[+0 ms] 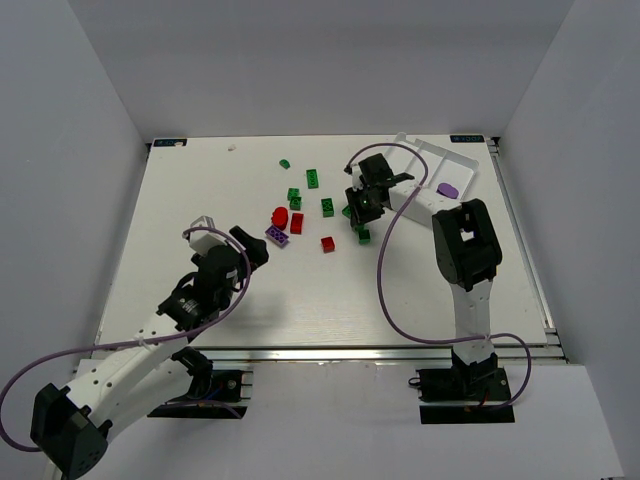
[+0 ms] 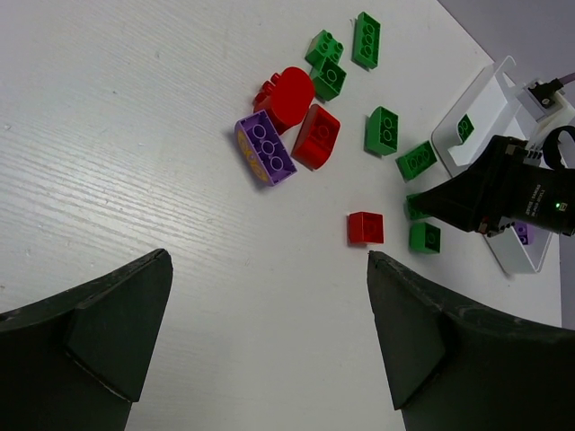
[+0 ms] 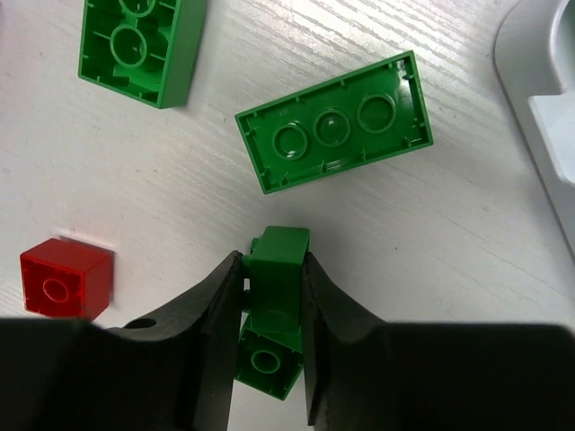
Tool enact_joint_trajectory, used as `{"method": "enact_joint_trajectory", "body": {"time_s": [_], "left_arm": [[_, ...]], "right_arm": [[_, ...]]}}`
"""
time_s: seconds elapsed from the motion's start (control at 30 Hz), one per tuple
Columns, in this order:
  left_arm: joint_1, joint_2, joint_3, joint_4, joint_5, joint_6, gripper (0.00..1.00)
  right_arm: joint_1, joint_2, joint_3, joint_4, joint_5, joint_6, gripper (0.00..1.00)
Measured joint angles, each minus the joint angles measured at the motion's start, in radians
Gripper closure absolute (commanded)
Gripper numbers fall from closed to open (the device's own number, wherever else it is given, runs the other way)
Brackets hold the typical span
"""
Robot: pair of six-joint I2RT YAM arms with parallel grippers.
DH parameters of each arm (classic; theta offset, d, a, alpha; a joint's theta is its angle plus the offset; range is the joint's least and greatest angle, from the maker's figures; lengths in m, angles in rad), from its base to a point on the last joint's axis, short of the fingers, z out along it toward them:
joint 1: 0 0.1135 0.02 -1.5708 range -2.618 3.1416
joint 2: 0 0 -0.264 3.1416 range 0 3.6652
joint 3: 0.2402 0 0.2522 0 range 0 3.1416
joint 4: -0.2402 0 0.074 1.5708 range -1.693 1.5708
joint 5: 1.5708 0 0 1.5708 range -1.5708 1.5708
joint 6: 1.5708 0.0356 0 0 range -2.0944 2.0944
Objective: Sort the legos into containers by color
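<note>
Overhead view: two robot arms reach over a white table. The white tray sits beyond the right gripper, to its right, with one purple piece inside. About ten legos lie loose on the table, most of them between the two grippers and beyond them, so the sorting looks barely begun. The left gripper hangs just short of a purple brick.

Left wrist view: the left gripper is spread wide with nothing between its jaws. Straight ahead lies the purple brick, hollow side up, its long axis slanting across the line of the jaws. A red cube sits just ahead of the right-hand finger. Far ahead to the right, the tray holds a green piece in one compartment and a purple one in another.

Right wrist view: the right gripper has a small green brick pinched between its fingers, both pads touching its sides. The brick's long axis runs along the fingers. A stud pokes out towards the left finger, so the brick seems turned on its side. Whether it is off the table cannot be told. Just ahead of the jaws lies a long green brick, hollow side up, its long axis crossing the jaws.
</note>
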Motion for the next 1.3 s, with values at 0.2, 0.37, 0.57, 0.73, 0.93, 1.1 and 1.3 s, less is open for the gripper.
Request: {"method": "enact_joint_trajectory", "body": {"time_s": [0.2,0.37,0.57,0.73,0.93,1.1,1.3], "left_arm": [[0.0,0.011,0.0,0.0,0.001,0.004,0.02],[0.0,0.01,0.0,0.0,0.001,0.004,0.02],[0.0,0.011,-0.002,0.009,0.002,0.011,0.02],[0.0,0.029,-0.002,0.019,0.004,0.015,0.02],[0.0,0.052,-0.002,0.026,0.006,0.019,0.02],[0.0,0.08,-0.002,0.036,0.011,0.019,0.02],[0.0,0.103,-0.002,0.042,0.016,0.019,0.02]], "right_arm": [[0.0,-0.01,-0.005,0.002,-0.023,-0.03,1.0],[-0.008,-0.101,-0.034,0.01,-0.081,-0.087,1.0],[-0.071,-0.187,0.018,0.086,-0.126,-0.131,1.0],[-0.156,-0.114,0.145,0.163,-0.057,-0.078,1.0],[-0.227,0.032,0.275,0.221,0.074,-0.006,1.0],[-0.235,0.163,0.389,0.247,0.138,0.025,1.0],[-0.234,0.228,0.415,0.269,0.183,0.035,0.78]]}}
